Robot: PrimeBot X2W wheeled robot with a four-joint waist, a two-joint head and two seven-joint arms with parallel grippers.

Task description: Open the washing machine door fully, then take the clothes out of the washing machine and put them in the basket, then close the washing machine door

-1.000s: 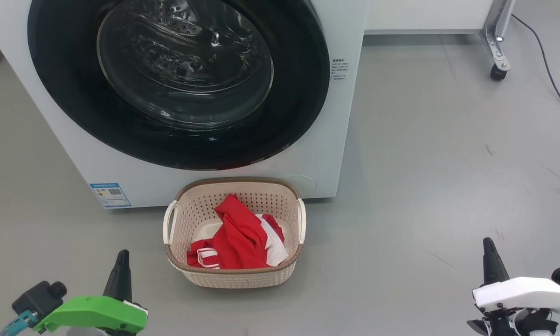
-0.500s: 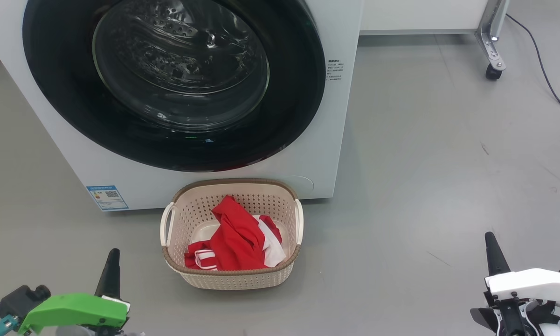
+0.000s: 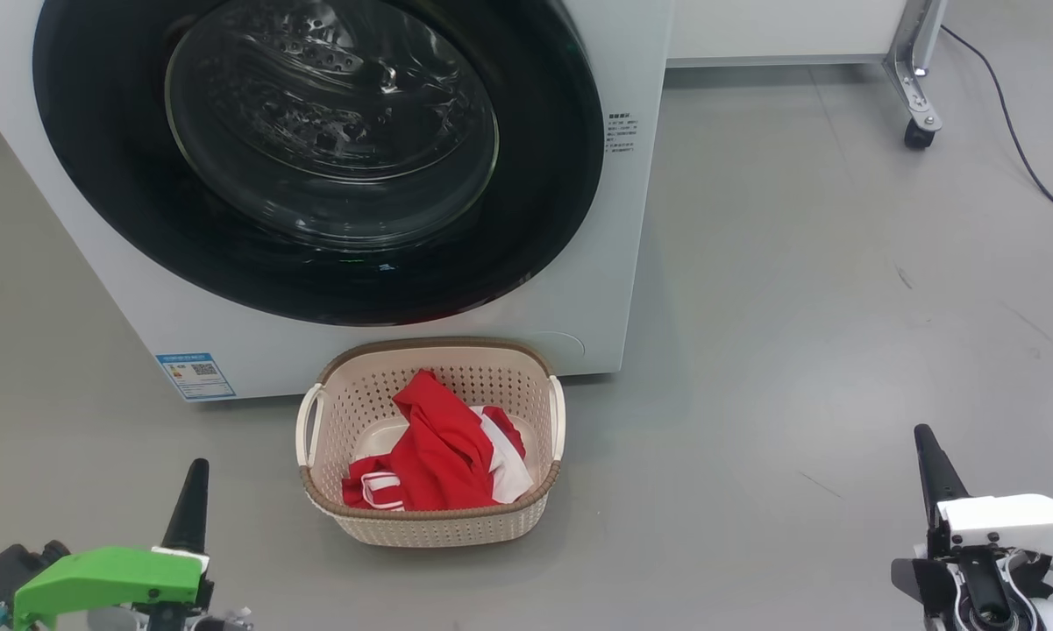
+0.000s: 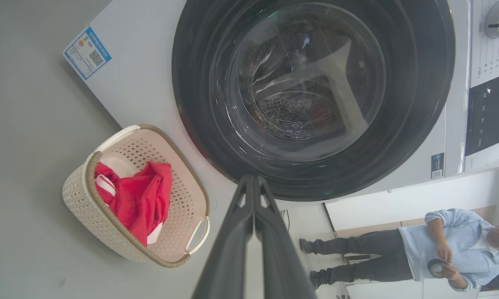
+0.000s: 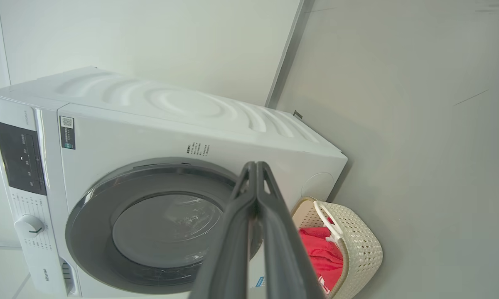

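Both arms hang low and clear of everything. The left gripper [image 3: 195, 473] has its two dark fingers pressed together on nothing, and the right gripper [image 3: 926, 440] is the same, closed and empty.

Ahead of the left gripper and a little to its right sits the basket [image 3: 430, 531], touching nothing but the floor. The clothes [image 3: 438, 451] are heaped inside it, red with white trim. From the right gripper the basket lies ahead and off to its left, well apart.

Beyond the basket and above both sets of tips stands the washing machine [image 3: 621, 263], with the washing machine door [image 3: 329, 131] lying flat against its front. Through the glass I see bare drum and no red.

By my reading the job is at its finish, and what counts now is a tidy exit. Keep the fingers together, draw back along their own line, and give the basket handles a wide berth. The latch itself is hidden, so a gentle press on the black ring would confirm it if in doubt. A person [image 4: 440, 249] stands beyond the left gripper's tips, to the machine's far side, so swing nothing that way.
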